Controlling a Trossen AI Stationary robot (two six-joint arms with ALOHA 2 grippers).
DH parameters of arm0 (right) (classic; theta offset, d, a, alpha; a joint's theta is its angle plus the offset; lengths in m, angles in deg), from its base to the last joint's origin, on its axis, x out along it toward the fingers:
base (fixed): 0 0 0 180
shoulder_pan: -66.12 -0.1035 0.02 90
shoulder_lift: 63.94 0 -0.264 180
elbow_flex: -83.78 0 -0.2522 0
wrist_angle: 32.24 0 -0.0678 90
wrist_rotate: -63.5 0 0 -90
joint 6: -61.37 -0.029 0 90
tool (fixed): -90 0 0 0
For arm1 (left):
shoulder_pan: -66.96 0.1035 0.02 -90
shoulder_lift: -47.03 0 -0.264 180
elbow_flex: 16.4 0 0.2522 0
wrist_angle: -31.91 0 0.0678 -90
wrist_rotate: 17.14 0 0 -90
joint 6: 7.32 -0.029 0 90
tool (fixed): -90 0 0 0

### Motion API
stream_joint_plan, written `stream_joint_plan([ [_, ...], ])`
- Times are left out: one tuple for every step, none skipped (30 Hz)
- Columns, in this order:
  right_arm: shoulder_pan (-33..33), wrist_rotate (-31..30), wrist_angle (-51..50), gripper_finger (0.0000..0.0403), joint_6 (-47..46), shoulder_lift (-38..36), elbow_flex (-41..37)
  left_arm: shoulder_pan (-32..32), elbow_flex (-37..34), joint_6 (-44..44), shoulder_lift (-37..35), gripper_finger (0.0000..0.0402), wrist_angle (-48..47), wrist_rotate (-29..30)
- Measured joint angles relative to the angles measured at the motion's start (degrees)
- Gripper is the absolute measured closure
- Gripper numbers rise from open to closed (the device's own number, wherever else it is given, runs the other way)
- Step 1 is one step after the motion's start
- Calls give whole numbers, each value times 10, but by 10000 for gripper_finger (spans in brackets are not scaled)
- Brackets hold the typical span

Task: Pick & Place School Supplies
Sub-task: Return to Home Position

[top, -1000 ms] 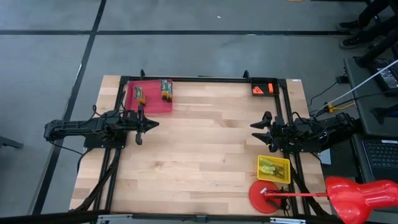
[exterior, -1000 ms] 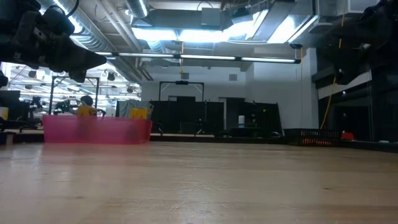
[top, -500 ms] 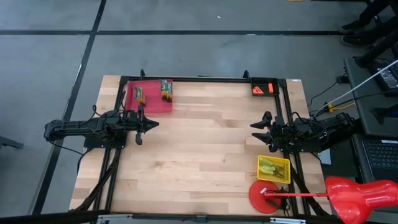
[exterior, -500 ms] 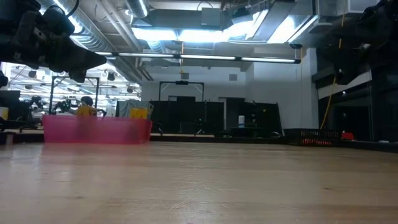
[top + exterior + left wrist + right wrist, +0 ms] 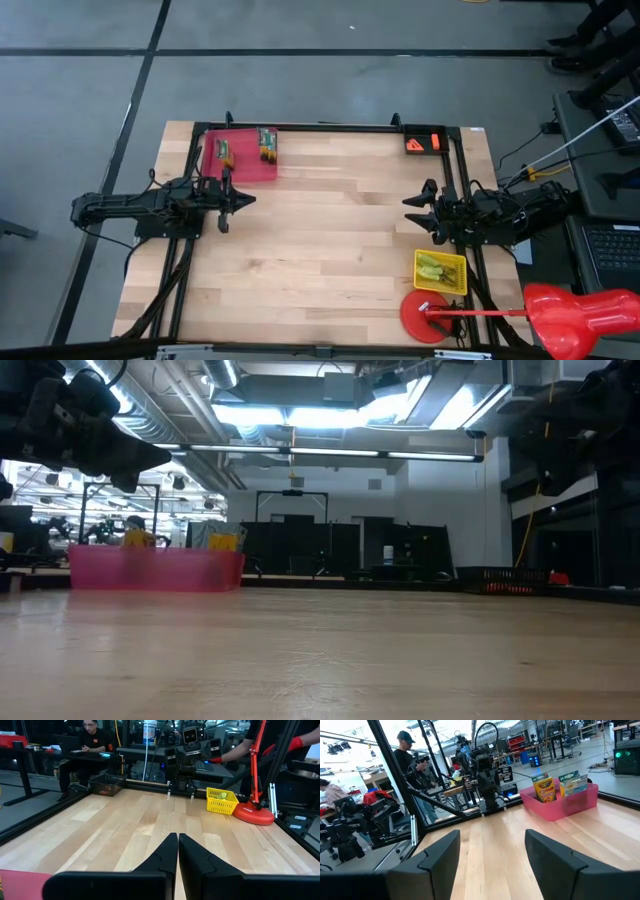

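Two green-and-yellow crayon boxes (image 5: 267, 145) (image 5: 544, 787) stand upright in the pink bin (image 5: 240, 158) at the table's far left. Yellow-green items (image 5: 432, 266) lie in the yellow mesh basket (image 5: 440, 272) at the near right. My left gripper (image 5: 248, 199) hovers level near the bin's near edge, shut and empty, its fingertips (image 5: 177, 845) together. My right gripper (image 5: 410, 212) hovers level at the table's right side, open, with nothing between its fingers (image 5: 492, 845).
A red round lamp base (image 5: 425, 315) stands beside the basket at the near right. An orange object (image 5: 422, 142) sits at the far right corner. Black rails frame the table. The wide wooden middle (image 5: 330, 230) lies between the arms. People stand beyond the table (image 5: 415, 765).
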Motion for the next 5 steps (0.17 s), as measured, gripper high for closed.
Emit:
stream_joint_plan([
  [0,0,0,176,0,0,0,0,0,0,0,389,0,0],
  [0,0,0,176,0,0,0,0,0,0,0,389,0,0],
  [0,0,0,176,0,0,0,0,0,0,0,390,0,0],
  [0,0,0,176,0,0,0,0,0,0,0,391,0,0],
  [0,0,0,176,0,0,0,0,0,0,0,391,0,0],
])
